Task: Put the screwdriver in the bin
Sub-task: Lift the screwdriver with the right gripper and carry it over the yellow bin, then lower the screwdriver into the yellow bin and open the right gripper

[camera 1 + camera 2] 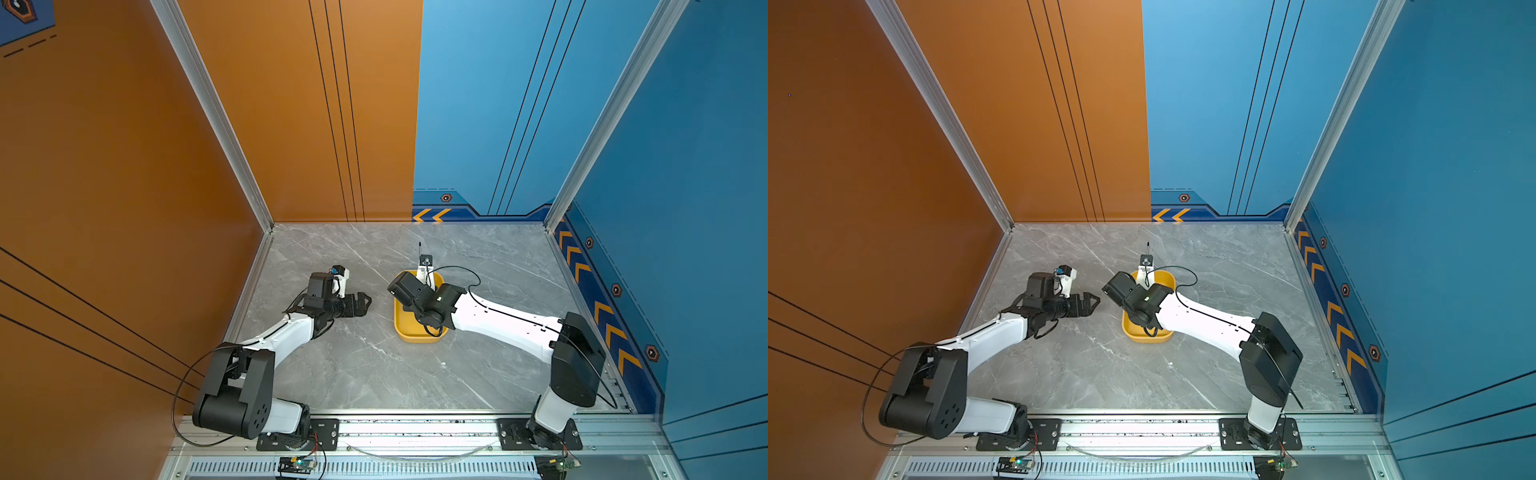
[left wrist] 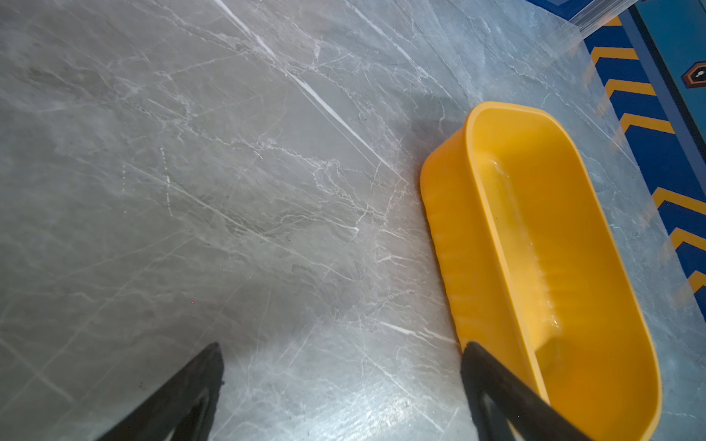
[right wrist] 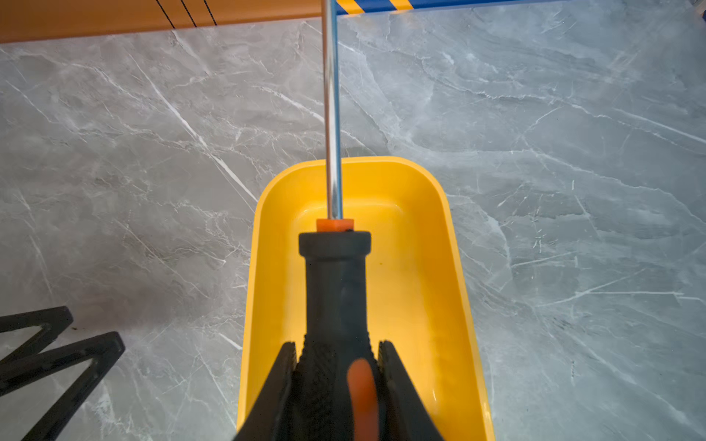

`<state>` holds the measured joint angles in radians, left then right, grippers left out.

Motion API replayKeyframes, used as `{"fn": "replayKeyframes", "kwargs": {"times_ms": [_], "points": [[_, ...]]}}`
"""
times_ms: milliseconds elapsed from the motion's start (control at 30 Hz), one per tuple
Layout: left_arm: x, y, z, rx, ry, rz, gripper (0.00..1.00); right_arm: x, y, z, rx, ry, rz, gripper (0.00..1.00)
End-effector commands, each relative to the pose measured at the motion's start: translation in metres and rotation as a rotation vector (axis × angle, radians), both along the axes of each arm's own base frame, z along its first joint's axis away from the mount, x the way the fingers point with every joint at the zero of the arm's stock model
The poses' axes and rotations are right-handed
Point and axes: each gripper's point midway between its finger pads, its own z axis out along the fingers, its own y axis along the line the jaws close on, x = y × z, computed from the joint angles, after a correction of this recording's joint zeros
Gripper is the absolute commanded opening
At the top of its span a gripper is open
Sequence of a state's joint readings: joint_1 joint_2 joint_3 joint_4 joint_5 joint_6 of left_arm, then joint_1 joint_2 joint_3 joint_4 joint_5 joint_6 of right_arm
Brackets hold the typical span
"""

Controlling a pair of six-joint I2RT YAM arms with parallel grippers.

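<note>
Screwdriver (image 3: 336,290): held over the bin, handle above its interior, shaft reaching past the far rim.
Bin (image 3: 454,244): yellow, empty, on the table (image 3: 153,152).
Right pincer (image 3: 337,345): pinching the handle.
Left pincer (image 2: 344,349): spread, empty, near the bin.
Progress: pickup and carry apparently done; lowering and release remain.

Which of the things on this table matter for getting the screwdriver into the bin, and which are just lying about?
Part of the job:
- screwdriver, clamped by its handle in the right gripper, held over the bin
- yellow bin, nothing lying in it

Not part of it:
- left gripper, open, holding nothing, beside the bin
- grey marble table; nothing else loose shows on it
</note>
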<state>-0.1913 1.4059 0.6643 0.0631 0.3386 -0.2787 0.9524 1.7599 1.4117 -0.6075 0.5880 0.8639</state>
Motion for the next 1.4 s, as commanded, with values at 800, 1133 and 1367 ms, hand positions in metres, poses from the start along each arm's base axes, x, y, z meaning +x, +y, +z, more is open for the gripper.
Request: {"fn": "replayKeyframes", "kwargs": {"times_ms": [800,1133,1367], "points": [[0.001,-0.002,0.011,-0.004,-0.025,-0.012,0.98,-0.025,-0.008,-0.094,-0.067,0.259,-0.034,0.07],[0.000,-0.001,0.010,0.000,-0.020,-0.008,0.98,-0.025,-0.009,-0.113,-0.078,0.310,-0.041,0.06],[0.001,-0.002,0.009,0.001,-0.016,-0.010,0.98,-0.026,-0.010,-0.124,-0.088,0.337,-0.041,0.07]]}}
